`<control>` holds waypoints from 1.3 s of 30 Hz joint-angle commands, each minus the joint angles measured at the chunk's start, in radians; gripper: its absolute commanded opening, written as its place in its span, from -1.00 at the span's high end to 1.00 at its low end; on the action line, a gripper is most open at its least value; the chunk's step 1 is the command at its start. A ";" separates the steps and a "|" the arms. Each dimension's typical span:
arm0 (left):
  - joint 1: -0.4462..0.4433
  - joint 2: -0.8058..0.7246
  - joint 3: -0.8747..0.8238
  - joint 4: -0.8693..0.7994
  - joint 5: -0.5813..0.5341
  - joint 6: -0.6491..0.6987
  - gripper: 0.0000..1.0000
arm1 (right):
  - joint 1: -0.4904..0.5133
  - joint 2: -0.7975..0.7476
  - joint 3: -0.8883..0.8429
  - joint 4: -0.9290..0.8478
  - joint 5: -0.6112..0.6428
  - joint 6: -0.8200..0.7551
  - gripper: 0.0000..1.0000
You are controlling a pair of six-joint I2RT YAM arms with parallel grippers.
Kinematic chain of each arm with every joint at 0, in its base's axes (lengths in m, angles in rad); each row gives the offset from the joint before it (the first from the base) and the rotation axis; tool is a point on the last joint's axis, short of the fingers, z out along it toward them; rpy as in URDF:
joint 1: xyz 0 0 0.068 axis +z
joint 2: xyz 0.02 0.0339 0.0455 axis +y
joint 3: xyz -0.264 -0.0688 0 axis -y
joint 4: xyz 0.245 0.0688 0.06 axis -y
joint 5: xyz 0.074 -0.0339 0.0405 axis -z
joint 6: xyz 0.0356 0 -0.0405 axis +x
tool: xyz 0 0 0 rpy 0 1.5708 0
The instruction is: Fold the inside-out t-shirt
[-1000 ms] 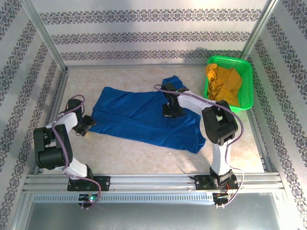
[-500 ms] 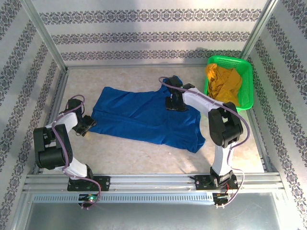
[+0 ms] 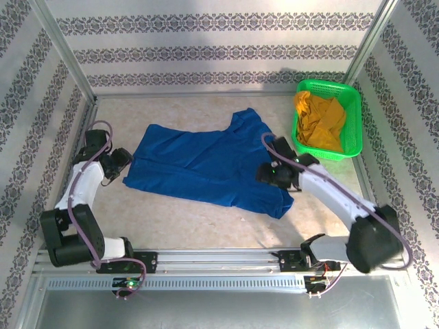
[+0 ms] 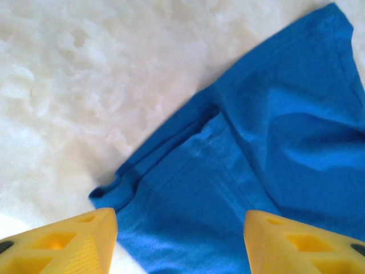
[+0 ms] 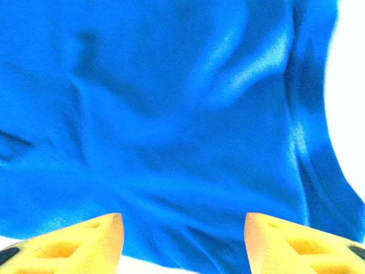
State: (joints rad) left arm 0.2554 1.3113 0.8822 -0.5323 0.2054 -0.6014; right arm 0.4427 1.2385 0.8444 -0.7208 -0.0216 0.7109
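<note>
Left gripper, jaws wide and empty, hangs at the edge of the royal-blue t-shirt farthest from the green basket. Right gripper, equally wide and empty, hangs over the edge nearest it. The shirt lies spread flat beside the basket: 0 folds made, all folding remains.

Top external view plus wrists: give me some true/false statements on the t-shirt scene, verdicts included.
1. The blue t-shirt lies spread out on the table. True.
2. The mustard-yellow garment lies on the table beside the shirt. False: it sits inside the green basket.
3. The right gripper is clamped on the shirt. False: its fingers stand apart over the cloth, pinching nothing.
4. The left gripper is open at the shirt's left end. True.
5. The basket stands at the far left corner. False: it is at the far right.
</note>
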 commanded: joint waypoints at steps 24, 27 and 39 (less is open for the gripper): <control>-0.007 0.157 -0.197 0.191 0.059 -0.030 0.59 | -0.015 -0.273 -0.374 -0.004 -0.055 0.185 1.00; -0.006 0.153 -0.189 0.188 0.034 -0.044 1.00 | -0.033 -0.286 -0.369 -0.020 -0.064 0.182 1.00; 0.037 -0.057 -0.236 0.035 -0.158 -0.099 1.00 | -0.070 -0.245 -0.323 -0.074 -0.073 0.095 1.00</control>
State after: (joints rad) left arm 0.2695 1.2984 0.6727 -0.4259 0.1291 -0.6762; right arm 0.3878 0.9894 0.4984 -0.7429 -0.0990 0.8471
